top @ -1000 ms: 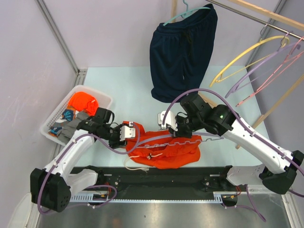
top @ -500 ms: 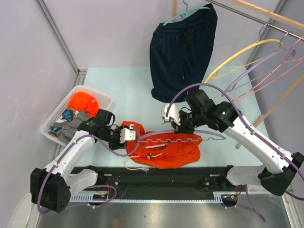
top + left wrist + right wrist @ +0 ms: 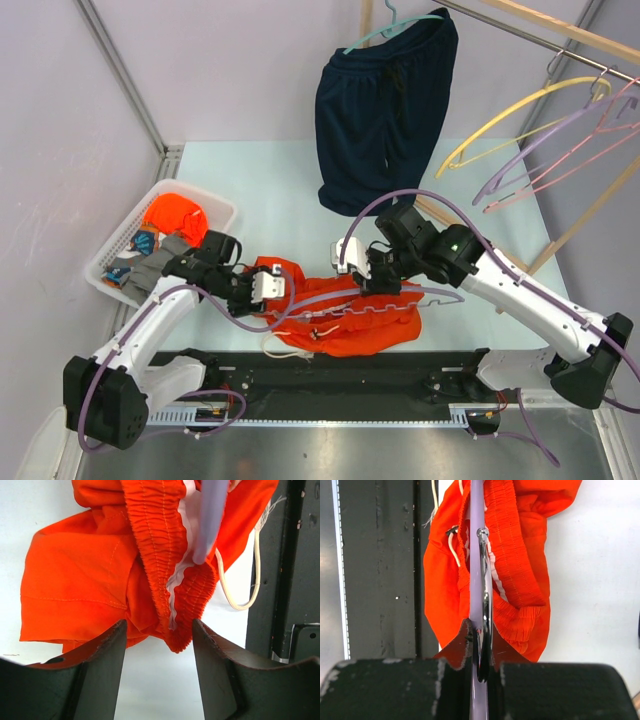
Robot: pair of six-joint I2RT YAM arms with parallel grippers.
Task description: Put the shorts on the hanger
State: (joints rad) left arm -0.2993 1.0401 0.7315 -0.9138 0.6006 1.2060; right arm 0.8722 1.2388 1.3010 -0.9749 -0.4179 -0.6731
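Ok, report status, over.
Right gripper shut on hanger. Left gripper open at waistband of shorts. Hanger tip above waistband. No obstruction seen.

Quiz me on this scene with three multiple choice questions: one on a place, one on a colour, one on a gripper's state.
1. The navy shorts are: A on the floor; B hanging at the back; C in a drawer.
2. The hanger in the right gripper is: A yellow; B teal; C pale purple.
3. The right gripper is: A wide open; B shut on the hanger; C shut on nothing.
Answers: B, they hang up at the back; C, its bar looks pale purple; B, both fingers clamp the bar.
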